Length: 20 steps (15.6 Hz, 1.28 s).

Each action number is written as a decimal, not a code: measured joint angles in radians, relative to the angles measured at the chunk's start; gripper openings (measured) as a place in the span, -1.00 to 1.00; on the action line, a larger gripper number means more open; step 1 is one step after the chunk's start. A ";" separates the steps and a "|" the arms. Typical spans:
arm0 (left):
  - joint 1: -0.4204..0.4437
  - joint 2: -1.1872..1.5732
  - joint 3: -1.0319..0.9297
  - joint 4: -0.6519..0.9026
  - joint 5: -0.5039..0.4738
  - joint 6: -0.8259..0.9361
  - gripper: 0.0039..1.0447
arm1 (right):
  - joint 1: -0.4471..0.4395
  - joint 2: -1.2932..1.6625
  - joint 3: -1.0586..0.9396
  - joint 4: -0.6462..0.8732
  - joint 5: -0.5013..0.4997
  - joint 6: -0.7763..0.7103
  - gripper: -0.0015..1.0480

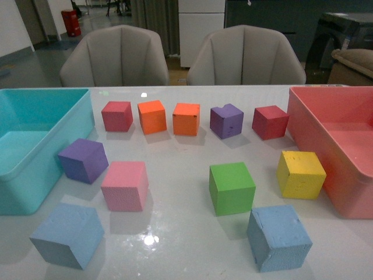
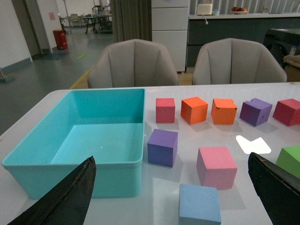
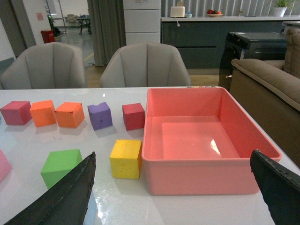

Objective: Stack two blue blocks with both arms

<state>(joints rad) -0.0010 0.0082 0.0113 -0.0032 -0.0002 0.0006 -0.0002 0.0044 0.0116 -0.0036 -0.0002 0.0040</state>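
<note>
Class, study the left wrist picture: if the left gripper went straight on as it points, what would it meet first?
Probably the blue block, which lies nearest ahead of the open left gripper. Depth is unclear, though.

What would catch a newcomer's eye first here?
Two big bins frame the scene: a turquoise bin on the left, a pink bin on the right. Between them lie coloured cubes, and the two blue blocks sit nearest the camera, one front left, one front right.
</note>
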 joint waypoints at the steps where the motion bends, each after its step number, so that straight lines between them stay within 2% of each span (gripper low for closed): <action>1: 0.000 0.000 0.000 0.000 0.000 0.000 0.88 | 0.000 0.000 0.000 0.000 0.000 0.000 0.88; 20: 0.000 0.000 0.000 0.000 0.000 0.000 0.88 | 0.000 0.000 0.000 0.000 0.000 0.000 0.87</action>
<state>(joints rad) -0.0010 0.0082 0.0113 -0.0032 -0.0002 0.0006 -0.0002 0.0044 0.0116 -0.0036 -0.0002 0.0040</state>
